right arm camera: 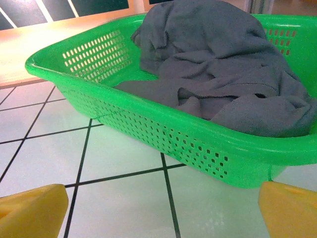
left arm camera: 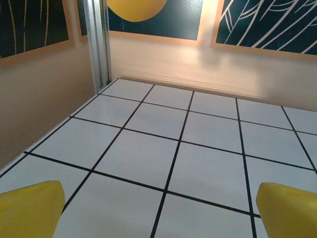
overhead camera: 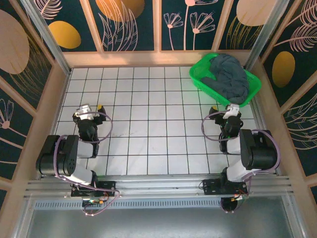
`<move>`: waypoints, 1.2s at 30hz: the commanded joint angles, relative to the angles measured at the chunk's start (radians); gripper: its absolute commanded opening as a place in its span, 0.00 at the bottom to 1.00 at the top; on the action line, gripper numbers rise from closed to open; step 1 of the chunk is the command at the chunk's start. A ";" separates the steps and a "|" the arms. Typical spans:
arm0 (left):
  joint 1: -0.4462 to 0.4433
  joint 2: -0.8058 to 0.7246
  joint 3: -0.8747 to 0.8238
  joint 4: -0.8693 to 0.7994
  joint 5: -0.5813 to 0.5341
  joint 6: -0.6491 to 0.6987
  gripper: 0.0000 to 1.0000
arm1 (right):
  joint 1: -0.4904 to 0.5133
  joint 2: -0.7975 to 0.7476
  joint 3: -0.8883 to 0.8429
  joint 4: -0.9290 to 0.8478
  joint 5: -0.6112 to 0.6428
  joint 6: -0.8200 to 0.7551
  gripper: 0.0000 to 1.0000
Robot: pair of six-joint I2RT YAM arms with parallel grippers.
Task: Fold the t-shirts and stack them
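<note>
table (overhead camera: 148, 148): white tiled top with black grid lines, flat and glossy. The bare stretch between the two hands is likely the folding area.
basket (right arm camera: 148, 124): green plastic, rectangular, with perforated walls and a rounded rim. It sits on the table just ahead of the right hand, well apart from the left hand.
t-shirts (right arm camera: 218, 74): slate blue-grey soft cloth in a crumpled heap, all inside the basket and mounded above the rim. I can't count them. None is folded or stacked, so the task looks unstarted.
right hand (overhead camera: 230, 111): jaws spread wide, holding nothing. It is low over the table and aimed at the basket's near side, which looks staged for a first pick.
left hand (overhead camera: 89, 110): spread wide, empty, facing bare tiles and the back wall (left arm camera: 208, 64). My guess is it's parked until a shirt is laid out.
fingertips (right arm camera: 34, 208): yellow, smooth, blocky pads.
next: the reach must clear the rim, then pinch a high fold.
risk: limp cloth may drag a second shirt out with it.
</note>
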 commanded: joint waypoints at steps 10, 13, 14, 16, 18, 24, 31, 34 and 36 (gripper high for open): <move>-0.006 -0.001 0.006 0.015 0.011 0.015 0.99 | 0.001 -0.003 0.000 0.048 -0.019 -0.002 0.99; -0.006 -0.001 0.006 0.015 0.011 0.015 0.99 | 0.000 -0.003 0.000 0.049 -0.019 -0.002 0.99; -0.006 0.000 0.006 0.016 0.011 0.015 0.99 | 0.000 -0.003 0.000 0.049 -0.020 -0.002 0.99; -0.006 -0.001 0.006 0.015 0.011 0.015 0.99 | 0.000 -0.002 0.000 0.049 -0.020 -0.002 0.99; -0.006 0.000 0.006 0.015 0.011 0.015 0.99 | 0.000 -0.003 0.000 0.049 -0.019 -0.001 0.99; -0.006 -0.001 0.006 0.015 0.011 0.015 0.99 | 0.000 -0.003 -0.001 0.050 -0.021 -0.002 0.99; -0.012 -0.238 0.170 -0.420 -0.074 -0.043 0.99 | 0.108 -0.269 0.101 -0.247 0.241 -0.030 0.99; -0.013 -0.342 0.319 -0.599 -0.122 -0.170 0.99 | 0.100 -0.391 0.303 -0.528 0.341 0.246 0.99; -0.013 -0.352 0.517 -0.951 -0.223 -0.502 0.99 | 0.047 -0.373 0.559 -0.997 0.349 0.483 0.99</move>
